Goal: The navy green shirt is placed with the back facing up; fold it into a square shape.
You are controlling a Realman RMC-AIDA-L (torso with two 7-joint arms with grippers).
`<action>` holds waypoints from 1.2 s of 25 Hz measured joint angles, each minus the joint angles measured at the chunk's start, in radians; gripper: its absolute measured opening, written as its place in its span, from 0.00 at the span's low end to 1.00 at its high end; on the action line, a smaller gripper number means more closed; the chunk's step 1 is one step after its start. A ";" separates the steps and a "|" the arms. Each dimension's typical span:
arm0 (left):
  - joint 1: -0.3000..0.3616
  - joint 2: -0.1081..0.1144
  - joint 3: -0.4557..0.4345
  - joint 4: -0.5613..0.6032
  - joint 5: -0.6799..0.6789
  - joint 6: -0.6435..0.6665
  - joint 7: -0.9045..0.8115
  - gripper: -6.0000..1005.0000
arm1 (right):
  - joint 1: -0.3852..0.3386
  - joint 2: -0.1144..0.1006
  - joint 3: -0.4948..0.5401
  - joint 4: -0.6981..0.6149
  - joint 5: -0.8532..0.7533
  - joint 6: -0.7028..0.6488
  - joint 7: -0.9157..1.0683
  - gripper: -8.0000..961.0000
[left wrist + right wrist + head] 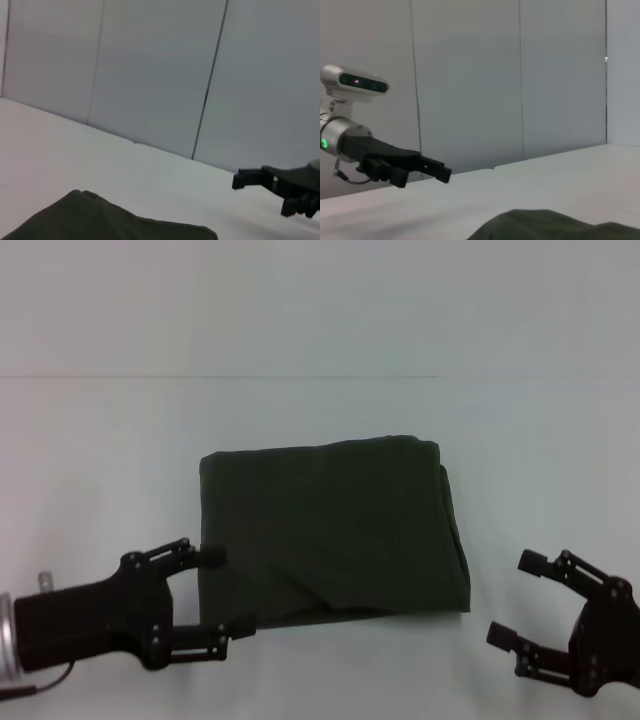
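Shirt (335, 530) lies folded; left hand (223, 592) gapes at its corner.

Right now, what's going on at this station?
A two-armed robot is folding a navy green shirt on a white table. The shirt already lies as a compact, roughly square bundle. The left gripper sits open at the shirt's near left corner, its fingertips above the fabric edge without clamping it. The right gripper hovers open off the shirt's right side, clear of the cloth. Neither gripper holds anything, so the fold looks essentially done.
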 joint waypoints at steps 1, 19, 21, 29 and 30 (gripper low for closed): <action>0.014 0.001 -0.011 -0.022 -0.006 0.004 0.019 0.92 | -0.007 0.000 0.000 0.012 0.000 0.006 -0.014 0.98; 0.123 0.004 -0.065 -0.179 -0.002 -0.023 0.210 0.92 | -0.051 -0.001 -0.013 0.130 -0.001 0.086 -0.129 0.98; 0.122 0.004 -0.065 -0.179 -0.002 -0.022 0.209 0.92 | -0.050 -0.001 -0.012 0.130 -0.001 0.086 -0.131 0.98; 0.117 0.003 -0.065 -0.179 -0.001 -0.022 0.208 0.92 | -0.045 -0.001 -0.011 0.131 -0.001 0.087 -0.128 0.98; 0.117 0.003 -0.065 -0.179 -0.001 -0.022 0.208 0.92 | -0.045 -0.001 -0.011 0.131 -0.001 0.086 -0.127 0.98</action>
